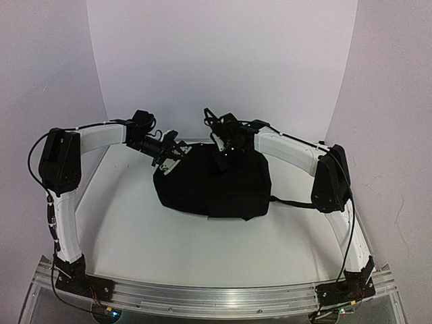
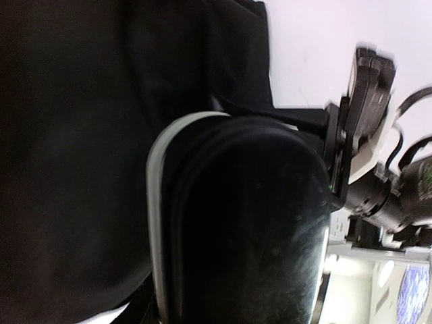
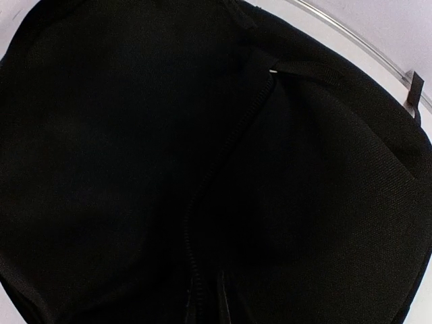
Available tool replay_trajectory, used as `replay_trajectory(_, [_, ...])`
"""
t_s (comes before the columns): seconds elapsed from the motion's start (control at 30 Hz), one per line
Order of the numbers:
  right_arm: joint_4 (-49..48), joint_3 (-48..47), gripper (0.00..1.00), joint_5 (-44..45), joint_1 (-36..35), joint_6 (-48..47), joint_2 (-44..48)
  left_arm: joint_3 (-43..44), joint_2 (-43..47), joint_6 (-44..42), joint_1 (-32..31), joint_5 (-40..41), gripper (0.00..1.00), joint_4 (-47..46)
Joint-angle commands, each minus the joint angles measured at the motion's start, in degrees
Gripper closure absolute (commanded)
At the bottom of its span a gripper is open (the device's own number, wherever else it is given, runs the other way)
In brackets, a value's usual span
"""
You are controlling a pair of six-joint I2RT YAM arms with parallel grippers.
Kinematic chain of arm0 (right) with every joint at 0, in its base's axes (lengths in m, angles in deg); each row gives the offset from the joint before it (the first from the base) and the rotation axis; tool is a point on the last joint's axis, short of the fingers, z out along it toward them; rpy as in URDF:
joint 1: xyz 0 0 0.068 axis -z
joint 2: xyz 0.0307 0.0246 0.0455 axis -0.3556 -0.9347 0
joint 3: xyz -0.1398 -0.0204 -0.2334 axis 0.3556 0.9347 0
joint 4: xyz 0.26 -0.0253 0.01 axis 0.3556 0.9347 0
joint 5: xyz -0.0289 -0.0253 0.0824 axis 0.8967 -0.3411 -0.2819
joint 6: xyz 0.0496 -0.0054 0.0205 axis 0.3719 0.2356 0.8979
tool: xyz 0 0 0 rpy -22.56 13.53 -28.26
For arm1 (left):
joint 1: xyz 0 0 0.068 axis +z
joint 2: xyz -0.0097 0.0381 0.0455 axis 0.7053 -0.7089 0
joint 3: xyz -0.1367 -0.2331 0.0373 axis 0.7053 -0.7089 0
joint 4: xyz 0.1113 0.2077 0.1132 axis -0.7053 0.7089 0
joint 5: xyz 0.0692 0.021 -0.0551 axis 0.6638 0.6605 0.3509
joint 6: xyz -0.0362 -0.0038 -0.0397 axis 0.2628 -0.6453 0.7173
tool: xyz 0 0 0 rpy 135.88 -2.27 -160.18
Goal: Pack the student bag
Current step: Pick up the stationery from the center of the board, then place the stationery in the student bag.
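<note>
A: Well, where does the student bag [image 1: 212,185] sit on the white desk [image 1: 135,229]?

B: In the top view it is at the centre of the frame, a little into the upper half. It lies flat, with its long axis running left to right.

A: How much room is around it?

B: Bare desk spreads wide below it and to the lower left. There is less above, where the backdrop's foot runs close. A strap [image 1: 293,202] trails off its right edge toward the right arm.

A: Material?

B: Soft matte black woven fabric, rounded and lumpy. A zipper [image 3: 229,145] runs down the right wrist view.

A: And the claws?

B: The left claw [image 1: 167,154] is at the bag's upper left corner. The right claw [image 1: 226,154] is on its upper edge, mid-frame. Whether either is clenched or released I cannot tell, because black on black hides the fingers.
</note>
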Motion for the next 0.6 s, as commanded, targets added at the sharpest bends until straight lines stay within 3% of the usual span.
replay_trajectory(0.0, [0.82,-1.95,0.90,-1.24,3.52,0.97,6.02,10.00,-5.21,-3.83,-4.92,-10.19,0.90,-0.39])
replay_trajectory(0.2, [-1.00,2.36,0.95,-3.70,5.47,2.78,9.25,16.23,-13.18,1.40,-8.14,-16.25,0.90,-7.38])
replay_trajectory(0.3, [-3.13,4.35,1.00,-5.45,5.88,3.38,10.69,15.12,-15.29,7.57,-9.78,-19.69,0.90,-15.94])
replay_trajectory(0.57, [-12.27,13.08,1.00,-11.58,5.89,2.59,16.78,13.45,-20.69,26.70,-11.69,-22.89,0.90,-40.21])
